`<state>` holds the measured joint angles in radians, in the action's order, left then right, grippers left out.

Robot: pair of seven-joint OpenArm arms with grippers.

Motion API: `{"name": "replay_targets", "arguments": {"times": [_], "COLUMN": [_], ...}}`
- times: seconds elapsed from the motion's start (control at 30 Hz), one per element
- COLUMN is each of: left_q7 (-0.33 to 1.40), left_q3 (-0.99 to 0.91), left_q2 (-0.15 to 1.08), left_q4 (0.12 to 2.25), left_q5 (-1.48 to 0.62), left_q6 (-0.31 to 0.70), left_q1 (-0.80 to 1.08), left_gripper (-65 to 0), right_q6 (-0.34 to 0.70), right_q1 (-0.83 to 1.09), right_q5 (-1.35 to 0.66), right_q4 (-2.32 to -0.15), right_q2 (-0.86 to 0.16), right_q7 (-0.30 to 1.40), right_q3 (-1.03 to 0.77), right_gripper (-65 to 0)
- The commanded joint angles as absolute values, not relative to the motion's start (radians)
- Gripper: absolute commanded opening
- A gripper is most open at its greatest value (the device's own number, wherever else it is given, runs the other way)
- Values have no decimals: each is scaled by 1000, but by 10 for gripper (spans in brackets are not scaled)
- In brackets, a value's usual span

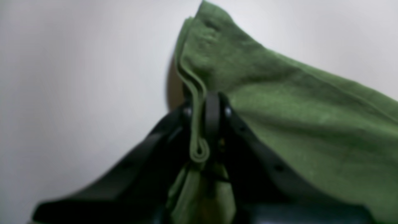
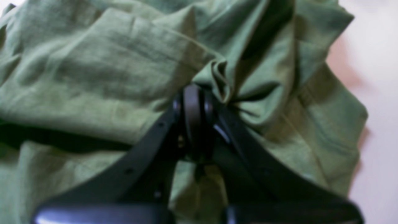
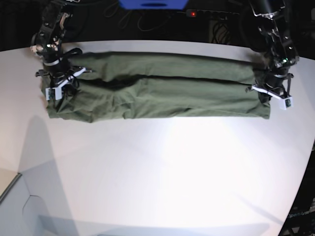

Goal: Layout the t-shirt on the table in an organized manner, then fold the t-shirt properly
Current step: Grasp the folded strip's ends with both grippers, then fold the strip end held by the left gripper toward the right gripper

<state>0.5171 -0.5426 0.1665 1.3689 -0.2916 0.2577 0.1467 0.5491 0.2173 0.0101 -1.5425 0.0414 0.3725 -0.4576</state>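
Observation:
The olive-green t-shirt (image 3: pixel 162 91) lies as a long, folded, wrinkled band across the far half of the white table (image 3: pixel 162 172). At the band's right end, my left gripper (image 3: pixel 269 93) is shut on the t-shirt. The left wrist view shows a doubled hem edge pinched between the black fingers of that gripper (image 1: pixel 205 124), with the cloth (image 1: pixel 295 118) draping off to the right. My right gripper (image 3: pixel 59 84) sits at the band's left end. In the right wrist view this gripper (image 2: pixel 194 102) is shut on a bunched pleat of the t-shirt (image 2: pixel 93 77).
The table's curved edge (image 3: pixel 302 162) runs down the right side. A blue object (image 3: pixel 152 4) and cables lie behind the far edge against a dark background. White tabletop stretches in front of the shirt.

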Motion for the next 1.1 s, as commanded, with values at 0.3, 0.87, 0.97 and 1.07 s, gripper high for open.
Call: {"name": "replay_targets", "arguments": {"times": [0.3,0.87,0.97,1.07], "left_q7": [590,638,636,636], "left_q3": [-544,-107,-39,16], "left_q2": [122,-71,-94,-108], "left_q4": [1791,1825,1788,1744], "left_q5": [-285,71,116,133], "left_q6": [252,246,246,245], "left_q1": [137,173,176,171], "left_gripper": [-648,-648,-648,-649], "right_q6": [561,561,561,561], "right_q1": [239,223,223,225], "right_q5": [5,5,5,5], "right_q4": [-1498,-1492,-1492,-1492], "right_q2": [44,64,64,64], "right_q7": [383,386,386,386], "right_q3": [-364,-357,-358,-358], "right_gripper": [-650,-650,-650,-650]}}
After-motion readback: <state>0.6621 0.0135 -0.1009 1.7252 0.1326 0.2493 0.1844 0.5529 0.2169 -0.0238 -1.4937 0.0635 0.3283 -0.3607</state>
